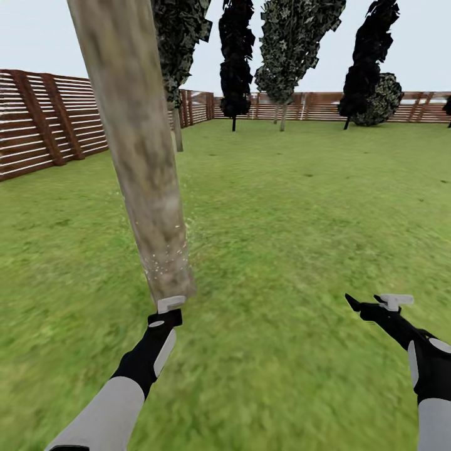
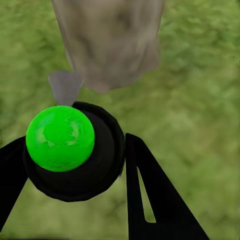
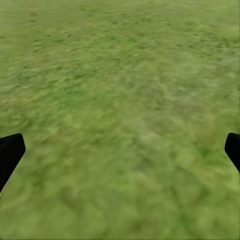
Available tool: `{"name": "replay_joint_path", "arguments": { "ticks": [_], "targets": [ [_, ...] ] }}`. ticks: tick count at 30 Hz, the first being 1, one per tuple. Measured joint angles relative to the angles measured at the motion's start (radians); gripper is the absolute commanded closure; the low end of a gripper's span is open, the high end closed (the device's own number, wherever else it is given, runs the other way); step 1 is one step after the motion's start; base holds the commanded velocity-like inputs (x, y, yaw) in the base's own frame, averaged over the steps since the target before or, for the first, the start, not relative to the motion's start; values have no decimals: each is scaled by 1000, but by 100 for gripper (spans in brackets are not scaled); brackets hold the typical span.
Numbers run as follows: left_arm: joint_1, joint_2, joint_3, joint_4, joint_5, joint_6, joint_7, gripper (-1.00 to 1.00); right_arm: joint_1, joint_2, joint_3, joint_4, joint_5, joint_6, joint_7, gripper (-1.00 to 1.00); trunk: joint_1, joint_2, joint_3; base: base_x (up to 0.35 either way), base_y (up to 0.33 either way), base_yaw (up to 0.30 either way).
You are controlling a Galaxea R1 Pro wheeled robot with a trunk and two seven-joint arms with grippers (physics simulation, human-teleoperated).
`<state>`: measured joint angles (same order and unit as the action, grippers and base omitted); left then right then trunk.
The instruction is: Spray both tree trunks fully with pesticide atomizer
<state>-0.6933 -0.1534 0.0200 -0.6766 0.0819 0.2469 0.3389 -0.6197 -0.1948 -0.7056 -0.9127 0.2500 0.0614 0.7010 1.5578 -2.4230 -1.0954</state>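
The head view looks forward and down from above both arms, across the lawn (image 1: 300, 207) to the far fence (image 1: 56, 119), with a leaning tree trunk (image 1: 141, 163) close ahead. The left wrist view looks along its fingers at the same trunk (image 2: 110, 40), very near. The right wrist view faces down onto nearby lawn (image 3: 120, 100)
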Motion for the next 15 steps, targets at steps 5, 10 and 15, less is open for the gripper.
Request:
{"name": "replay_joint_path", "arguments": {
  "ticks": [5, 10, 15],
  "targets": [
    [0, 0, 0, 0, 0, -1, 1, 100, 0, 0, 0, 0, 0, 0, 0, -100, 0, 0, 0, 53, -275, 277],
    [0, -3, -1, -5, -1, -1, -1, 100, 0, -2, -2, -2, 0, 0, 0, -100, 0, 0, 0, 1, -187, 172],
    [-27, 7, -4, -196, -3, 234, -25, 100, 0, -15, -7, -3, 0, 3, -1, -100, 0, 0, 0, 0, -4, 3]
  ]
}}
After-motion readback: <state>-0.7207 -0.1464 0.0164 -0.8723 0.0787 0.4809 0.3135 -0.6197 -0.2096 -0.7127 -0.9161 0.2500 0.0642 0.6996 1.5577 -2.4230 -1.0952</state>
